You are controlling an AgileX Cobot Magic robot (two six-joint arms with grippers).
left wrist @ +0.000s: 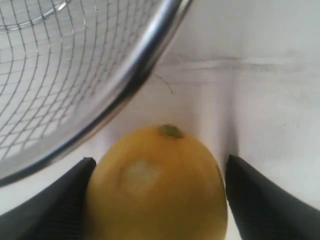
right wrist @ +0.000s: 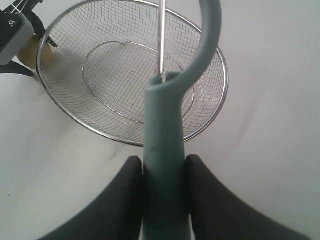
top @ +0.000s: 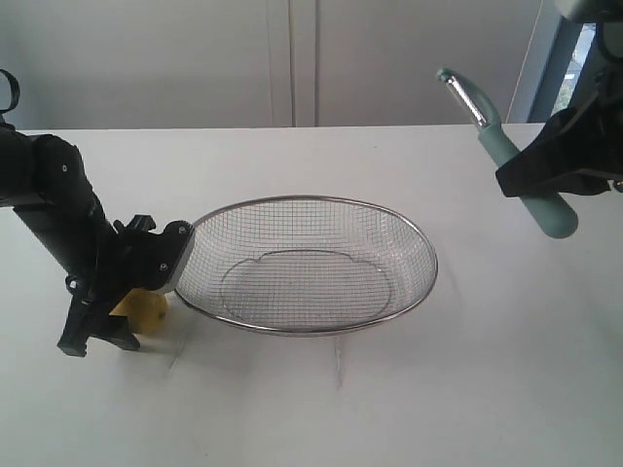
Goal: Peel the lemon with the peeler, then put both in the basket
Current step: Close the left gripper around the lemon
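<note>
The yellow lemon [top: 146, 313] rests on the white table just left of the basket [top: 434, 265]. My left gripper [top: 102, 336] is lowered over it. In the left wrist view the lemon [left wrist: 157, 190] fills the space between the two black fingers [left wrist: 55, 200] of the left gripper [left wrist: 160, 161], which stands open; one finger is at the peel and a thin gap shows at the other. My right gripper [top: 521, 180] is raised at the right, shut on the teal handle of the peeler [top: 487, 126], blade end up. The right wrist view shows the peeler [right wrist: 165, 125] pinched in the right gripper [right wrist: 164, 159].
The wire-mesh basket's rim [left wrist: 145, 65] passes close beside the lemon, and the basket [right wrist: 225, 85] holds nothing. A pale wall stands behind the table's far edge [top: 311, 127]. A window edge [top: 569, 68] shows at the back right.
</note>
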